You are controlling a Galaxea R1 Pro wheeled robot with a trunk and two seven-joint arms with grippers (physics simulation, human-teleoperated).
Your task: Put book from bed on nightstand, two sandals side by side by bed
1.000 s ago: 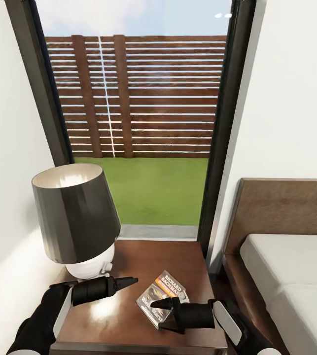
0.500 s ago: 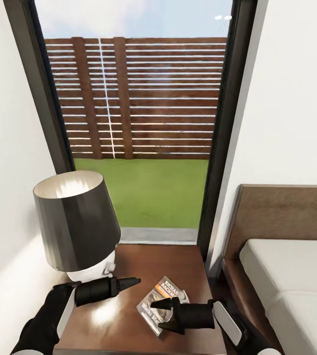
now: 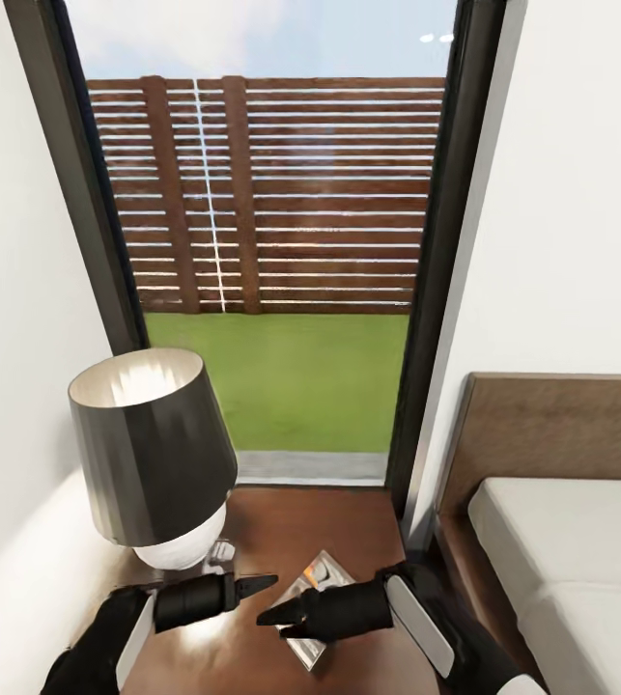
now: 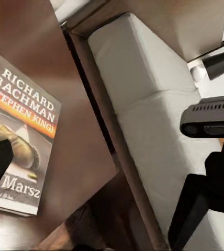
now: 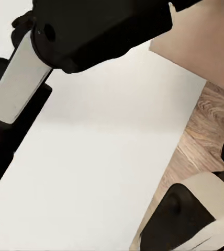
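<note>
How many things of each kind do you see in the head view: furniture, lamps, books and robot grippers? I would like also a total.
Furniture: 2, the nightstand and the bed
Lamps: 1, the lamp
Books: 1, the book
Grippers: 2, the left gripper and the right gripper
Total: 6

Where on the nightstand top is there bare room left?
Bare wood lies at the back of the nightstand, between the lamp and the window side. The front is crowded: the book, right gripper over it, left gripper beside the lamp base.
</note>
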